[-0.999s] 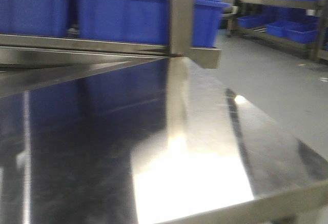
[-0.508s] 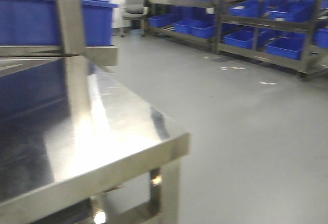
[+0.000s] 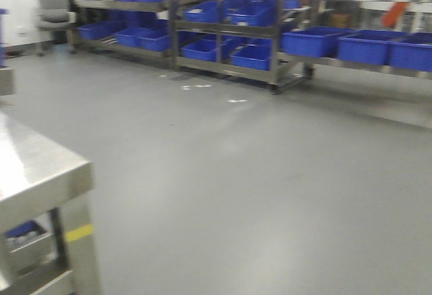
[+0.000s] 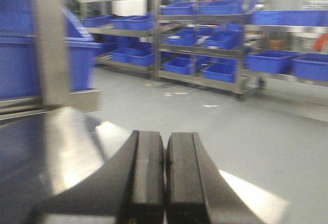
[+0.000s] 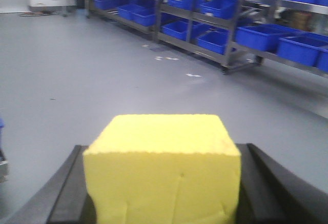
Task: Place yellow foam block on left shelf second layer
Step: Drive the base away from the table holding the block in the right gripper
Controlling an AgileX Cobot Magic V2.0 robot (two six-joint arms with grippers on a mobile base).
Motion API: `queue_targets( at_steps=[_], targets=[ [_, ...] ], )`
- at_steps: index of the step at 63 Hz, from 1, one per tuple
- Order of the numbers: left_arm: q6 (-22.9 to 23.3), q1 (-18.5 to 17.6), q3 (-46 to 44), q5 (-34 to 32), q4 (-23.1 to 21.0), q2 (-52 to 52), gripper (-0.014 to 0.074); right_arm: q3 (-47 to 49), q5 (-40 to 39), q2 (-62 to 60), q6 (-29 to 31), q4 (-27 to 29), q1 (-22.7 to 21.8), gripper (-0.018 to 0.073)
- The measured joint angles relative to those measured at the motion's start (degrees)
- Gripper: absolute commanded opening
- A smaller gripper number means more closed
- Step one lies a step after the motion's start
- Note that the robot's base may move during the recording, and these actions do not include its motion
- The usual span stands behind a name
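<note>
Over the shiny steel table (image 4: 77, 152) the left gripper (image 4: 165, 183) hangs with its two black fingers pressed together, holding nothing. The right gripper (image 5: 162, 183) is clamped on the yellow foam block (image 5: 164, 162), one finger against each side. Past the table, across the grey floor (image 3: 236, 173), stand racks (image 3: 170, 18) of blue bins (image 3: 310, 42).

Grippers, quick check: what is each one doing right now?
Left gripper: closed, fingers pressed together, holding nothing.
Right gripper: closed on the yellow foam block.
</note>
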State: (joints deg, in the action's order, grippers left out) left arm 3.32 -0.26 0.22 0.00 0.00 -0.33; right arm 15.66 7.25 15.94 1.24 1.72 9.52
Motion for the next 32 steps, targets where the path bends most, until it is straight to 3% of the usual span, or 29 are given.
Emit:
queue_targets(
  at_steps=[32],
  targets=[
    [0.00,0.00,0.00,0.00,0.00,0.00,0.0124,0.00,0.00,0.00,0.00,0.00,0.00,0.0450]
  ],
)
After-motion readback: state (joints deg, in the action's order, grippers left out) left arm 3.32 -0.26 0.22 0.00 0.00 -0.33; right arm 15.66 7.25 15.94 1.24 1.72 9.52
